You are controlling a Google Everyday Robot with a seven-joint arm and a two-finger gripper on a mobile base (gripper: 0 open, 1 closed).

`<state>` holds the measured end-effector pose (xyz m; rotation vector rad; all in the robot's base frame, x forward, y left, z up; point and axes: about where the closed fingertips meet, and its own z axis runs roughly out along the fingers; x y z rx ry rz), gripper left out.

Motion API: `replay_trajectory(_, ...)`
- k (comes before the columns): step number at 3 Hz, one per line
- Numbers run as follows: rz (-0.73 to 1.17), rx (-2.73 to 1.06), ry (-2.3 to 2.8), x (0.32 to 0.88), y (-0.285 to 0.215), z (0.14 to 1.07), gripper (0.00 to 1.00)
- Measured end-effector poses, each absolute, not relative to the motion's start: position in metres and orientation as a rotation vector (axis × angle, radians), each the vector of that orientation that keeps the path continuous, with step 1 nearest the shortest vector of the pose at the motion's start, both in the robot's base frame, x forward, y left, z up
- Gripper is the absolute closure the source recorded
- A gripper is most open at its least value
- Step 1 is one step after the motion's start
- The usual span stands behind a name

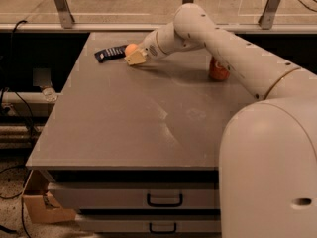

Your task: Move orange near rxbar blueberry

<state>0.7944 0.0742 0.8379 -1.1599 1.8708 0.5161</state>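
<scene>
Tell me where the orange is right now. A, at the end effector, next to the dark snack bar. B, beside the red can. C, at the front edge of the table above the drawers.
A: the orange is at the end effector, just right of the rxbar blueberry at the table's far side, well apart from the red can.

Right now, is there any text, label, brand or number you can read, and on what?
None can be read.
On the bar: white markings, too small to read.
On the can: nothing legible; the arm hides part of it.
On the gripper, at the orange beside the bar: no text.
</scene>
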Motion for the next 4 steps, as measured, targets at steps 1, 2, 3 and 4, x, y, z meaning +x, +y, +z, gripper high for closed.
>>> replay_trajectory(1, 0.52, -1.164, 1.872, 0.794, 0.0769, 0.8357, 0.36)
replay_trajectory(2, 0.524, -1.167, 1.873, 0.7936, 0.0795, 0.8336, 0.13)
replay_trajectory(3, 0.526, -1.169, 1.873, 0.7934, 0.0807, 0.8326, 0.0)
replay_trajectory(4, 0.526, -1.169, 1.873, 0.7934, 0.0808, 0.8325, 0.0)
